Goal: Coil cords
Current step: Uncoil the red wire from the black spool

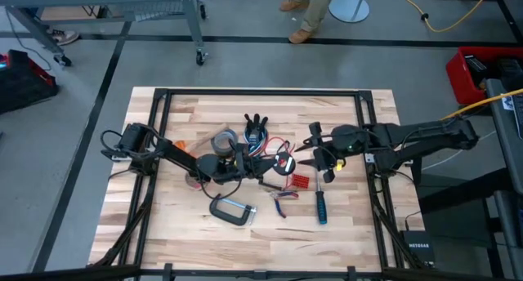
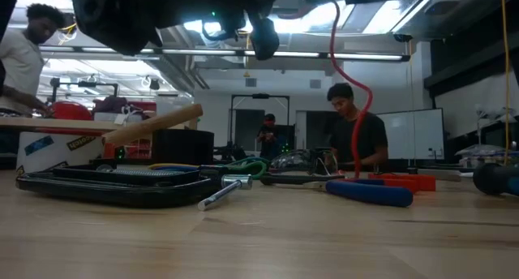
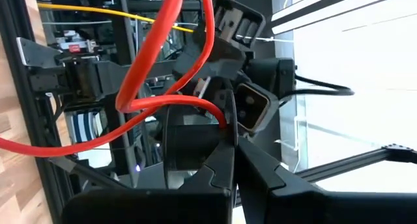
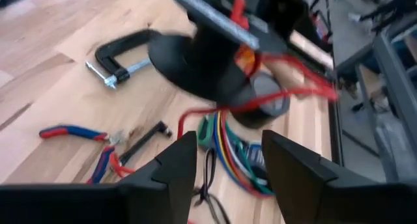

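A bundle of thin cords, green, blue, white and black, lies on the table at centre. One red cord is lifted out of it. In the low view the red cord hangs in a wavy line down to the table. My left gripper is over the table's centre, shut on a black spool that holds the red cord. My right gripper is open and empty, just right of the bundle, facing the left gripper. My left gripper pinches the spool's rim between its two fingers, near their free ends. The fingers point about level toward the table's right side. The cord runs from the spool in a slack loop, lifted above the table.
A C-clamp, blue-and-red pliers and a blue-handled screwdriver lie toward the near edge. A grey tape roll is behind the left gripper. People stand in the room beyond.
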Robot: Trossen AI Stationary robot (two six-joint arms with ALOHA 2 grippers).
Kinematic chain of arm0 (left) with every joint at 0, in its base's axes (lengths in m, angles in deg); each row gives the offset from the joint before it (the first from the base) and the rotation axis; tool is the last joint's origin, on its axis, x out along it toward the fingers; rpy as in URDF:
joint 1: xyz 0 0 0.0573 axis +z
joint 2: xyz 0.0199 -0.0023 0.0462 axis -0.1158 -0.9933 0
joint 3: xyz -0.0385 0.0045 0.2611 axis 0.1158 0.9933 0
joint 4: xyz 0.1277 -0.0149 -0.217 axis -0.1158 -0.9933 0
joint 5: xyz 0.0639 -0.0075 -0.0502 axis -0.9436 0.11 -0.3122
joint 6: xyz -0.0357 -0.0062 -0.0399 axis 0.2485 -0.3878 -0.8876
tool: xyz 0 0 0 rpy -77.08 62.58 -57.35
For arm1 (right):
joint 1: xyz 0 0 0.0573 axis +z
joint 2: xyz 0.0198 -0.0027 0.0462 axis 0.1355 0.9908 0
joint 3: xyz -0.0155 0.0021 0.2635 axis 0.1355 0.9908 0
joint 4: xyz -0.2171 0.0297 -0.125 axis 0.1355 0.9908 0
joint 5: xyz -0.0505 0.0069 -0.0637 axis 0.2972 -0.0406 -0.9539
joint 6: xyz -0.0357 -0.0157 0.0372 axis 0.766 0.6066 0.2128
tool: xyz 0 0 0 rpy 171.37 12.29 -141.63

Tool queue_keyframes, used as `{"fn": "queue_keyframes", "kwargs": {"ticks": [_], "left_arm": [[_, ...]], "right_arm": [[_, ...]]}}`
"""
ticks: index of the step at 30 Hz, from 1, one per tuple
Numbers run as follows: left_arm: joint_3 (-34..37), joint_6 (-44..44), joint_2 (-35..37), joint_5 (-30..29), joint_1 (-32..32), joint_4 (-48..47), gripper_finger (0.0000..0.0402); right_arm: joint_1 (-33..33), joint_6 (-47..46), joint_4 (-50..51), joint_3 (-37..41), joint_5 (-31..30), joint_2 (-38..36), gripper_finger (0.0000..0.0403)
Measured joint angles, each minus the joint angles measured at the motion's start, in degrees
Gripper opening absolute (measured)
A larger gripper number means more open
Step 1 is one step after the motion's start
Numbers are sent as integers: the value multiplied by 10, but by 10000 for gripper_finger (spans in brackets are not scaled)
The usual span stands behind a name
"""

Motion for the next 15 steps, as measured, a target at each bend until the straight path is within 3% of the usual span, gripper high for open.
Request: {"fn": "queue_keyframes", "kwargs": {"ticks": [10,15], "left_arm": [[0,-12,0,1,4,12,0],[0,-12,0,2,4,14,0]], "right_arm": [[30,31,-19,0,-3,27,176],[59,64,-42,0,-78,44,168]]}}
